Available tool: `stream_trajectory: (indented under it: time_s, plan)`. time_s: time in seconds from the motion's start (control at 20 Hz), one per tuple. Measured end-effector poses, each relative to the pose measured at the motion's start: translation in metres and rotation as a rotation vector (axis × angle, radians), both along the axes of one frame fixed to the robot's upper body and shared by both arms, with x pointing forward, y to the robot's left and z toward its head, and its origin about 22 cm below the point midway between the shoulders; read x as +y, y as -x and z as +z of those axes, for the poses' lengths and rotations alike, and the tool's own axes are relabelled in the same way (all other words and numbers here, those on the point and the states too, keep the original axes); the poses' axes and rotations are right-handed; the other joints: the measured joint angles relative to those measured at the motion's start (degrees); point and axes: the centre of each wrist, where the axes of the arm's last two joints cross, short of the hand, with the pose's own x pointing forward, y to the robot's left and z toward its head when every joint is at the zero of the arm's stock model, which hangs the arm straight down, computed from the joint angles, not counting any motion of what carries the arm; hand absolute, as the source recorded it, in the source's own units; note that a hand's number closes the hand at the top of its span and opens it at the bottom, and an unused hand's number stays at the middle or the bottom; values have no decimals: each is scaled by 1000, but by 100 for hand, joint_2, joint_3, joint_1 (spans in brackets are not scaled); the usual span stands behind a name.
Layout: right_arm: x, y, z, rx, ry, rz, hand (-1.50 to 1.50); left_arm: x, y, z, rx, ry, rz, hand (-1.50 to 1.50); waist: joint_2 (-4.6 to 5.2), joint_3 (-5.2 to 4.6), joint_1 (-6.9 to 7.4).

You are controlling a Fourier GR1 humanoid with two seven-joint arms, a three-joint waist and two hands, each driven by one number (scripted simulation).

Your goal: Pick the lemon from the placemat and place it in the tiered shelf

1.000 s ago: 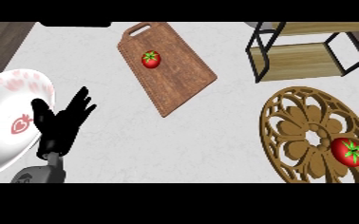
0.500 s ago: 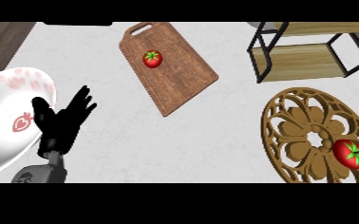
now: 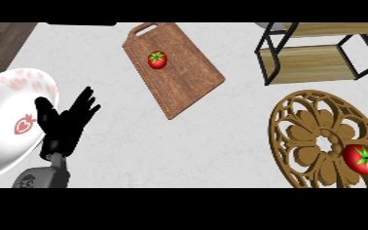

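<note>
Left hand (image 3: 66, 122) open and empty at the near left; the red fruit (image 3: 357, 158) sits on the placemat (image 3: 309, 136) at the near right.

Head view: the left hand's fingers are straight and spread, pointing away, holding nothing; the hand overlaps the right rim of a white plate (image 3: 18, 92) with pink markings, and I cannot tell whether they touch. The red fruit, green-topped, lies at the round openwork placemat's right edge. The tiered shelf (image 3: 309, 58) stands far right, just beyond the placemat. A wooden cutting board (image 3: 187, 83) lies tilted in the far middle, carrying a tomato (image 3: 157, 59).
</note>
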Motion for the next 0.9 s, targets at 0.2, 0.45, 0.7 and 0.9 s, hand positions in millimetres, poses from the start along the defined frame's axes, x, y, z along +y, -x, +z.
stream_trajectory:
  time_s: [0.2, 0.45, 0.7, 0.9]
  plan:
    - [3, -20, -13, -9, -1, -6, 150, -3, -2, -2, 3, -7, 7, 0, -6, 12, 9]
    - [5, -37, -21, -18, 17, -10, 150, -1, 0, -1, -11, -4, -1, 0, 0, 6, 13]
    - [-2, -48, -37, -38, 14, 3, 150, -3, 1, -2, -19, -1, -4, 0, 7, 3, 11]
    - [-6, -51, -34, -51, 9, 27, 150, -1, 2, -4, -25, 5, -5, 0, 5, 8, 7]
